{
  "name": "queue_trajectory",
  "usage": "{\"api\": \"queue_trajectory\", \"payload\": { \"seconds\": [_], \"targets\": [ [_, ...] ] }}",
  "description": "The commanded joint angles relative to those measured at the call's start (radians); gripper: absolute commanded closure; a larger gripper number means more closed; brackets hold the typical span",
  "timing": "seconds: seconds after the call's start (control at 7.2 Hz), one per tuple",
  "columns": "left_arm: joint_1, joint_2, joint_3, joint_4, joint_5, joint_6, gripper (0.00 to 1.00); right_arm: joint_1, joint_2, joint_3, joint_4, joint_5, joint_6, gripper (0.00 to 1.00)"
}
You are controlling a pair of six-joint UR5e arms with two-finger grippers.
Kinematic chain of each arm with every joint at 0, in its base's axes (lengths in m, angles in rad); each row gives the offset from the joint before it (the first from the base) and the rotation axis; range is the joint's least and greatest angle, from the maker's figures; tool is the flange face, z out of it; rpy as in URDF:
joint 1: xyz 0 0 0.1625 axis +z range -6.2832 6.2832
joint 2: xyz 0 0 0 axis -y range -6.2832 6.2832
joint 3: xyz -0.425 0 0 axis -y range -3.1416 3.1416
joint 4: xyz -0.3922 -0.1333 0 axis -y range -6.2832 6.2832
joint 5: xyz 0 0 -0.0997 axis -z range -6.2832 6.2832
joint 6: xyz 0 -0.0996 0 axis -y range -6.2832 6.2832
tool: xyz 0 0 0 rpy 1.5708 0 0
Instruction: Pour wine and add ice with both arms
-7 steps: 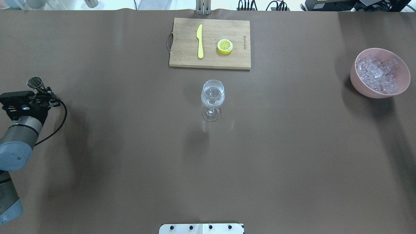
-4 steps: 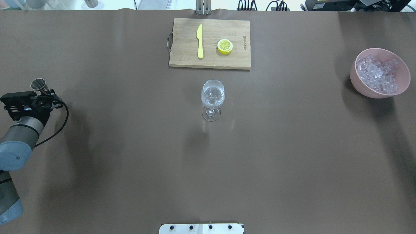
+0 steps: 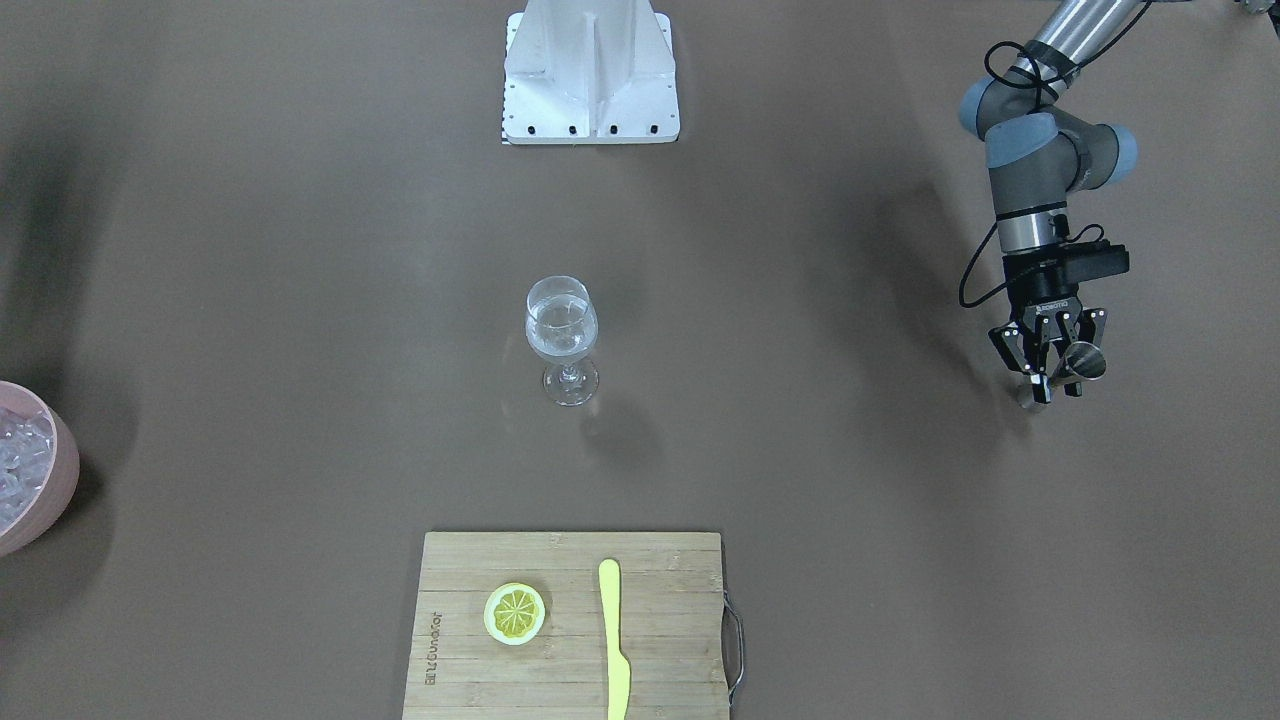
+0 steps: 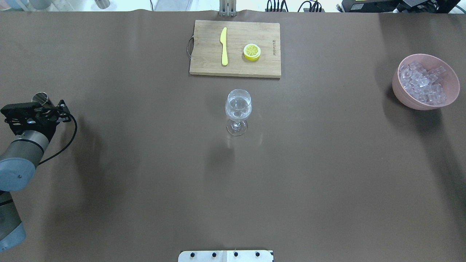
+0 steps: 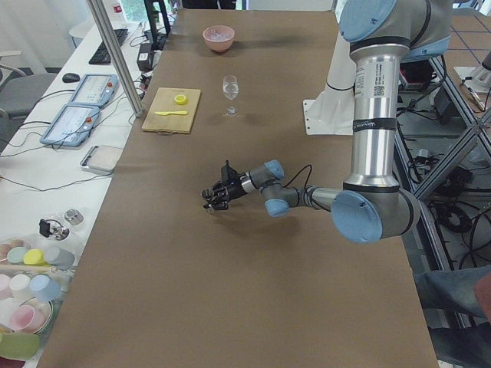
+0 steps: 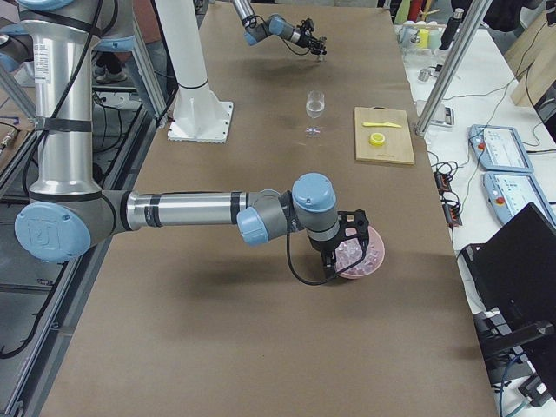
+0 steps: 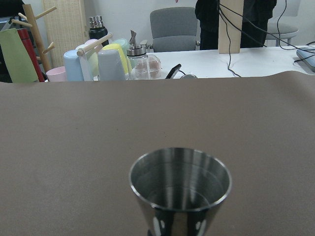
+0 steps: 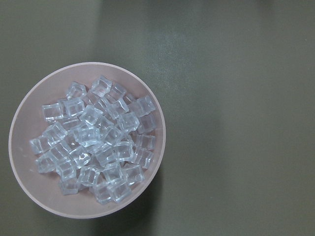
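Observation:
My left gripper (image 3: pixel 1046 378) is opening around the small steel jigger (image 3: pixel 1082 360) at the table's far left, low over the table. They also show in the overhead view, the left gripper (image 4: pixel 50 108) and the jigger (image 4: pixel 40 97). The jigger (image 7: pixel 179 189) stands upright in the left wrist view. The stemmed glass (image 4: pixel 238 109) stands mid-table and holds clear wine (image 3: pixel 561 338). The ice (image 8: pixel 96 142) fills the pink bowl (image 8: pixel 29 196) at the far right; the bowl (image 4: pixel 402 95) also shows overhead. My right gripper (image 6: pixel 334 269) hangs over the bowl; it is open.
A wooden cutting board (image 4: pixel 204 54) with a yellow knife (image 4: pixel 224 45) and a lemon slice (image 4: pixel 252 51) lies behind the glass. The white pedestal (image 3: pixel 590 75) stands at the robot's side. Cups and bottles (image 7: pixel 98 61) stand beyond the table's left end.
My left gripper and the jigger have shifted slightly toward the robot and lower. The glass, bowl and board have not moved.

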Motion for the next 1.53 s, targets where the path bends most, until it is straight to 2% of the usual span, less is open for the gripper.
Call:
{"api": "queue_trajectory", "payload": {
  "seconds": [0.0,0.28,0.42,0.56,0.69,0.97,1.25,1.39],
  "targets": [
    [0.0,0.016,-0.003,-0.004,0.001,0.0,0.01,0.0,0.002,-0.002,-0.001,0.0,0.0,0.0],
    [0.0,0.053,-0.047,-0.033,-0.018,0.008,0.01,0.0,0.002,-0.002,-0.001,0.002,0.0,0.0],
    [0.0,0.114,-0.13,-0.044,-0.056,0.041,0.01,0.0,0.002,-0.002,-0.001,0.002,0.0,0.0],
    [0.0,0.155,-0.193,-0.043,-0.056,0.045,0.01,0.0,0.002,-0.002,-0.001,0.002,0.0,0.0],
    [0.0,0.168,-0.216,-0.041,-0.061,0.045,0.02,0.0,0.0,-0.002,-0.001,0.002,0.0,0.0],
    [-0.006,0.24,-0.366,-0.03,-0.149,0.048,0.01,0.0,-0.004,0.0,0.001,0.002,0.0,0.0],
    [-0.024,0.28,-0.474,-0.033,-0.263,0.31,0.02,0.0,-0.006,0.0,0.002,0.003,-0.002,0.0],
    [-0.076,0.28,-0.465,-0.017,-0.411,0.395,0.02,0.0,-0.006,0.0,0.002,0.005,-0.002,0.0]
  ]
}}
